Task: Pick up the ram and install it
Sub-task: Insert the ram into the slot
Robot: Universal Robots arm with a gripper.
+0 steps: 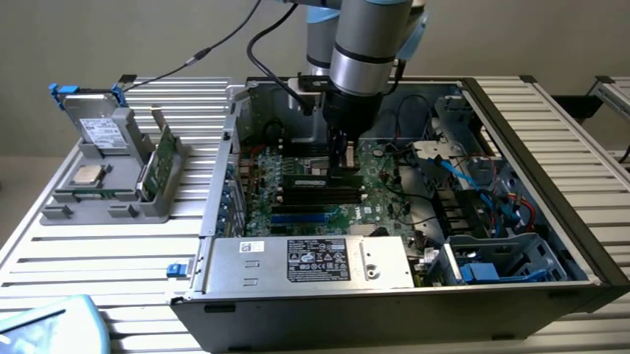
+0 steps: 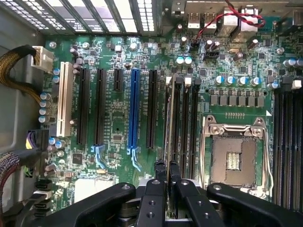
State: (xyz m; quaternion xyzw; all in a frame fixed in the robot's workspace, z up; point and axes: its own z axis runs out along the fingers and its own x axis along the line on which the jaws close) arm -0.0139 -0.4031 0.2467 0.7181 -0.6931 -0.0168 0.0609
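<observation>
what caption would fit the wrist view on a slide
Gripper holding the ram edge-on at the memory slots, beside the empty processor socket.

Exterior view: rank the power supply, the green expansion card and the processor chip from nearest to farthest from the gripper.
From the gripper, shut on the ram above the motherboard:
1. power supply, inside the case, on the camera's side.
2. expansion card, upright in the grey stand, at the exterior view's left.
3. processor chip, farther left on that stand.
</observation>
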